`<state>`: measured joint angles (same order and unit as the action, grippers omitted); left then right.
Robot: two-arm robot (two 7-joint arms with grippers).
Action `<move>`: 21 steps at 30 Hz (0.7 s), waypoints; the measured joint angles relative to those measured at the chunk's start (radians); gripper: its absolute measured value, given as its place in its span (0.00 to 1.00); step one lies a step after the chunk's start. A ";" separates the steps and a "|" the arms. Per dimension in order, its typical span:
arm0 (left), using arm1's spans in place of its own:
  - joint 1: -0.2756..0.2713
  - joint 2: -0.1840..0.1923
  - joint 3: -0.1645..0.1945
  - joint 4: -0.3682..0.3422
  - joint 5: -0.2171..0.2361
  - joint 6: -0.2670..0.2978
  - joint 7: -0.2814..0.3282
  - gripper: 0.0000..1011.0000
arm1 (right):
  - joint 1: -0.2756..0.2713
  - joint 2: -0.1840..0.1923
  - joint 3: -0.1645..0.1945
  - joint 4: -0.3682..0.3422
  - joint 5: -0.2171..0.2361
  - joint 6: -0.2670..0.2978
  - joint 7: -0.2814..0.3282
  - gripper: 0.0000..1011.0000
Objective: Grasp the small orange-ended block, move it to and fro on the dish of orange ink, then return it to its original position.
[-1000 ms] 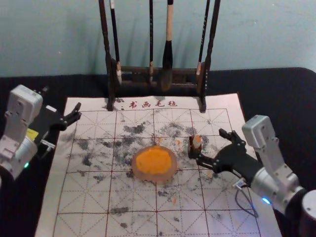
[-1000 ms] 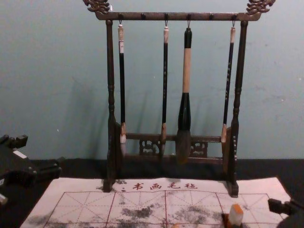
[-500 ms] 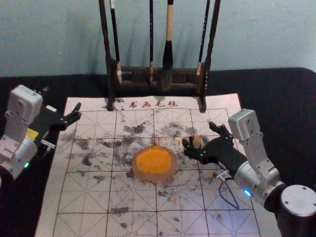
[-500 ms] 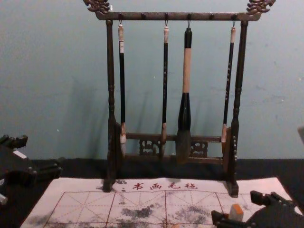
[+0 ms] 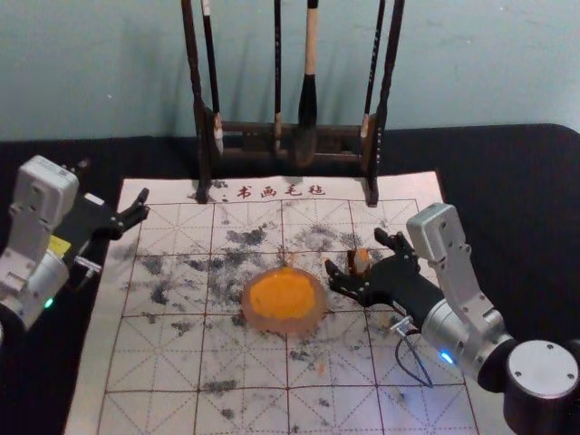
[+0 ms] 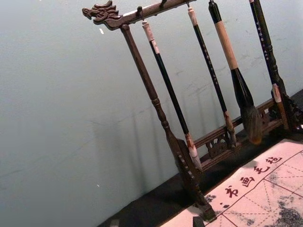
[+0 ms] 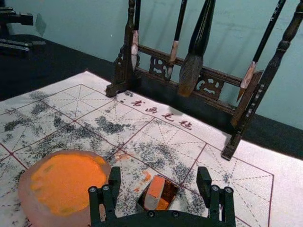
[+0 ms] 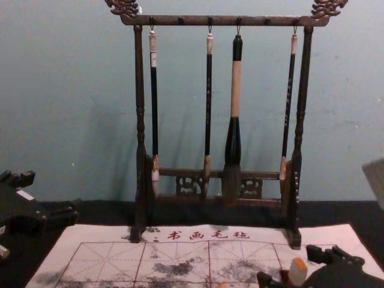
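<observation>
My right gripper (image 5: 355,258) is open, its fingers on either side of the orange-ended block (image 5: 362,262), which leans in a small dark holder on the felt. In the right wrist view the block (image 7: 154,193) shows its orange end up inside the holder (image 7: 169,192), between the spread fingers of the right gripper (image 7: 158,182) and touching neither. The dish of orange ink (image 5: 284,300) lies on the mat just left of that gripper; the right wrist view shows the dish (image 7: 66,182) too. Parked at the left, my left gripper (image 5: 138,213) stands open.
A dark wooden brush rack (image 5: 337,130) with hanging brushes stands behind the mat, near the wall. The white gridded felt mat (image 5: 163,362), stained with dark and orange marks, lies on the black table (image 5: 517,181).
My right gripper has moved left and a little away from the robot, so its fingers now straddle the block. The left arm, block and dish have stayed put.
</observation>
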<state>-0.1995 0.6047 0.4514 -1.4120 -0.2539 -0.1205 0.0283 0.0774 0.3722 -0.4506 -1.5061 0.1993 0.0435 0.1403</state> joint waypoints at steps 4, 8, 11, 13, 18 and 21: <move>0.000 0.000 0.000 0.000 0.000 0.000 0.000 0.99 | -0.007 -0.006 0.007 -0.005 -0.013 0.004 0.005 0.99; 0.000 0.000 0.000 0.000 0.000 0.000 0.000 0.99 | -0.009 -0.008 0.010 -0.008 -0.019 0.005 0.005 0.99; 0.000 0.000 0.000 0.000 0.000 0.000 0.000 0.99 | -0.009 -0.008 0.010 -0.007 -0.019 0.005 0.005 0.99; 0.000 0.000 0.000 0.000 0.000 0.000 0.000 0.99 | -0.009 -0.007 0.009 -0.008 -0.019 0.005 0.005 0.99; 0.000 0.000 0.000 0.000 0.000 0.000 0.000 0.99 | -0.009 -0.007 0.009 -0.008 -0.018 0.005 0.005 0.99; 0.000 0.000 0.000 0.000 0.000 0.000 0.000 0.99 | -0.009 -0.006 0.009 -0.008 -0.017 0.005 0.005 0.99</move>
<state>-0.1995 0.6047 0.4514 -1.4119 -0.2539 -0.1205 0.0283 0.0688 0.3657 -0.4421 -1.5136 0.1821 0.0484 0.1454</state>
